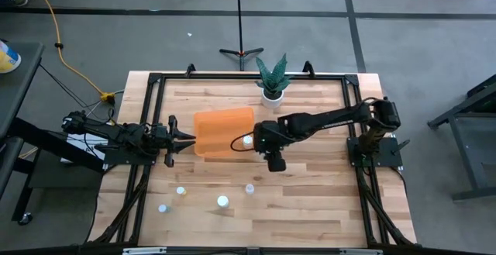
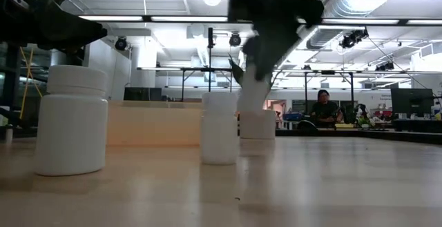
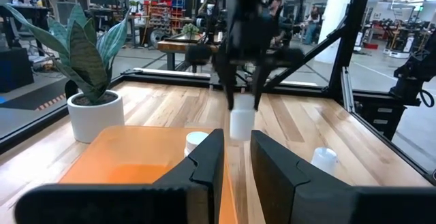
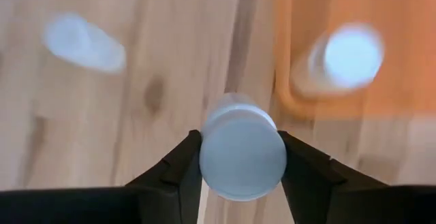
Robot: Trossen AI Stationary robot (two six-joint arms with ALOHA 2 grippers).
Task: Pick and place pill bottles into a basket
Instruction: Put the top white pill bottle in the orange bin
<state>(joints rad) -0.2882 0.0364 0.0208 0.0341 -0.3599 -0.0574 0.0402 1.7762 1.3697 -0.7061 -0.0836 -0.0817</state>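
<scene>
- Right gripper [image 4: 242, 157] is clamped on a pill bottle [image 4: 242, 154], held at the basket's [image 1: 221, 131] 3 o'clock edge.
- One capped bottle [image 4: 344, 57] stands inside the basket.
- Left gripper [image 1: 186, 139], fingers parted, waits at the basket's 9 o'clock side.

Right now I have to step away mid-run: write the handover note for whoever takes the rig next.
Right gripper: shut on a pill bottle, held above the bare table just beside the basket, not yet over it.
Left gripper: open and empty, waiting at the basket's left edge.
Done: one bottle stands inside the basket near its right wall.
Left: drop the held bottle in, then fetch four bottles on the table's front area.
The potted plant behind the basket is not part of the job.
</scene>
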